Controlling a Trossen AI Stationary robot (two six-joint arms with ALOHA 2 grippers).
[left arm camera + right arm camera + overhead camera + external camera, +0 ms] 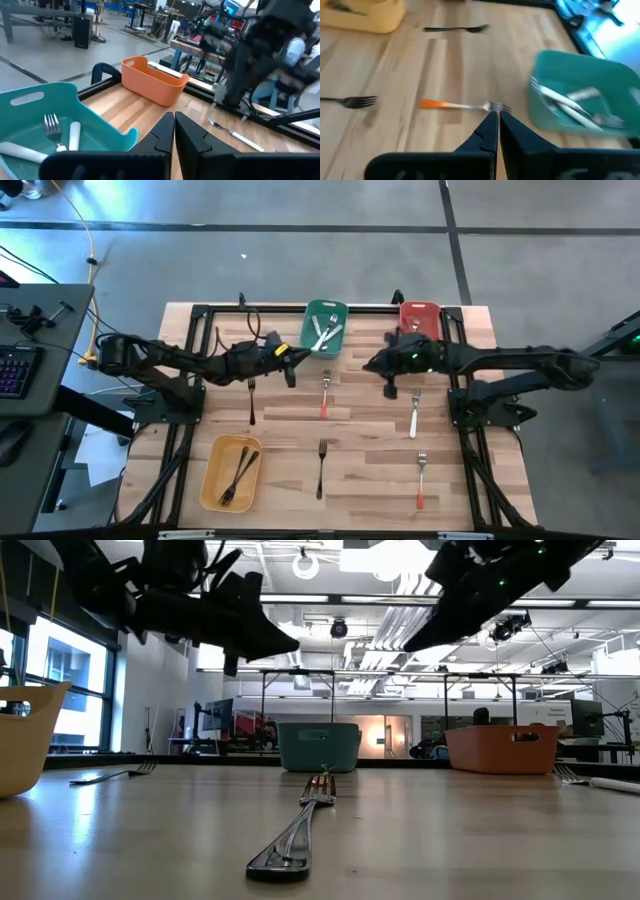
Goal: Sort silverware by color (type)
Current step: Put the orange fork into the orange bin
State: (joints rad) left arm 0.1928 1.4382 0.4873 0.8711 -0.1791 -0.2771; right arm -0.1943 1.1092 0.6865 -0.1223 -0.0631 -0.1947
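High view: sort is partly done. Green bin at the far centre holds white-handled forks, yellow bin near left holds two black forks; so each bin takes one type, and the red bin at far right is presumably for the red handles. I can see a fork in it.

Left gripper sits just beside the green bin's near-left corner, above the table, fingers together and nothing between them. Looks like it's between picks rather than carrying.

Right gripper hangs near the red bin, fingers also together, empty. Its wrist camera points at the red-handled fork lying centre table, probably its next target.

Still loose on the table: one black fork just on the near side of the left gripper, another black fork near centre, a white-handled fork right of centre, a second red-handled fork near right.

Both grippers would need to open before any grab.
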